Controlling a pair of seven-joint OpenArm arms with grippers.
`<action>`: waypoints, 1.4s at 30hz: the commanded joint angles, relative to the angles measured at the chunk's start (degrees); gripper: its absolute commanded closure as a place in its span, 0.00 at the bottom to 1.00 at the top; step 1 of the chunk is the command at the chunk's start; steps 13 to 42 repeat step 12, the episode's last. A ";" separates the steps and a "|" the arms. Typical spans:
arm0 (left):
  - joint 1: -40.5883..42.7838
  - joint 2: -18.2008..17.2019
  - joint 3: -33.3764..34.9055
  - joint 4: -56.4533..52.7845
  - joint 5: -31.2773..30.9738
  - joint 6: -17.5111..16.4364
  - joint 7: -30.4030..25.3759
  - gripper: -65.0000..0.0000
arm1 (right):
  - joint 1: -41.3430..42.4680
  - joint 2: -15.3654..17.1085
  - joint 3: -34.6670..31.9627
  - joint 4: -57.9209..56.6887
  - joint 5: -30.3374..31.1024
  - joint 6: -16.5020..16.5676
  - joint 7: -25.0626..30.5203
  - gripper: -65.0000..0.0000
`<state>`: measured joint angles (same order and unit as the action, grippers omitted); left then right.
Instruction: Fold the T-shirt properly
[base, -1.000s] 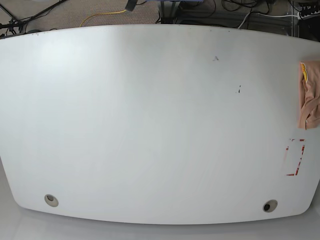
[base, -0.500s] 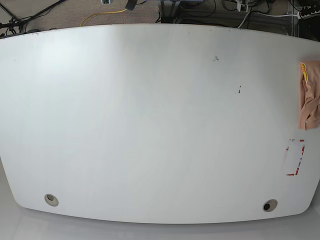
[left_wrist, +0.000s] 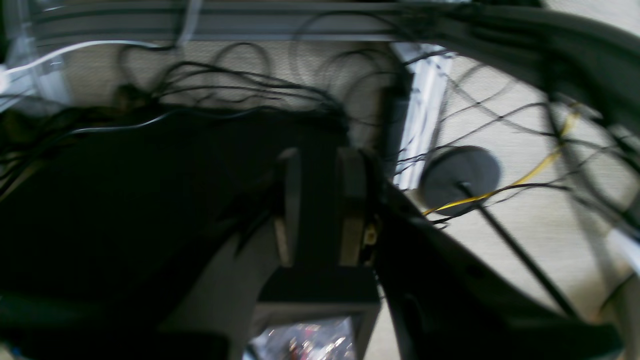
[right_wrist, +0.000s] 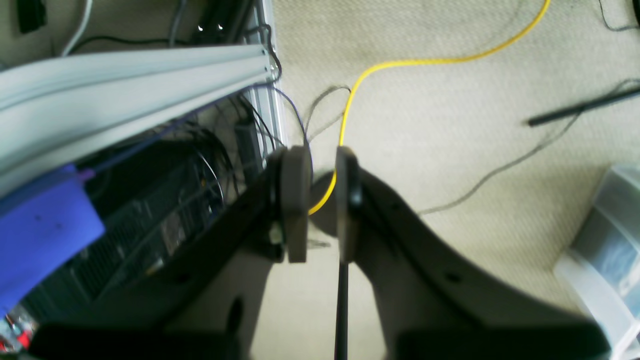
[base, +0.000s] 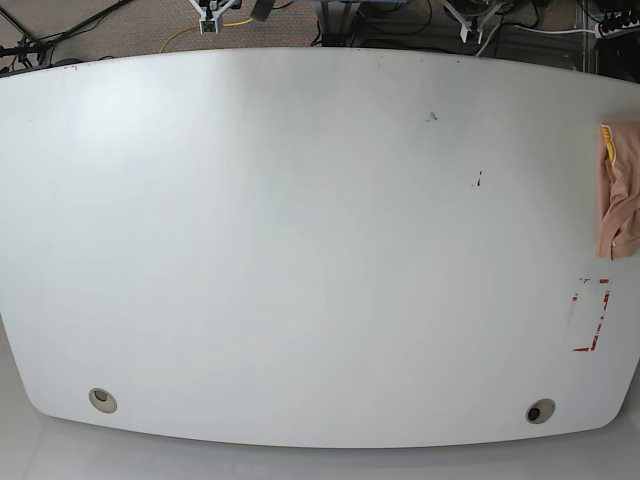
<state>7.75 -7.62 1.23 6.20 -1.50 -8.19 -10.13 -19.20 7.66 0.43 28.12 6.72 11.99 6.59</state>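
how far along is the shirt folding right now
As good as finished. Done: the T-shirt lies folded at the table's right edge. In hand: nothing; the left hand and right hand hold no cloth and face the floor and cables beyond the table. Left: only bringing the hands to rest.

One T-shirt (base: 619, 190), one table (base: 300, 250), two grippers (right_wrist: 317, 205) (left_wrist: 320, 210).
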 joint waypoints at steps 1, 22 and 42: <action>-0.14 -0.87 0.04 0.00 0.05 0.32 0.50 0.84 | -0.10 0.38 0.15 0.06 0.18 0.36 -1.01 0.86; -0.06 0.54 0.04 0.00 0.13 0.32 0.33 0.84 | 1.49 -0.50 -0.03 -0.03 -0.08 -0.08 -0.83 0.86; -0.06 0.54 0.04 0.00 0.13 0.32 0.33 0.84 | 1.49 -0.50 -0.03 -0.03 -0.08 -0.08 -0.83 0.86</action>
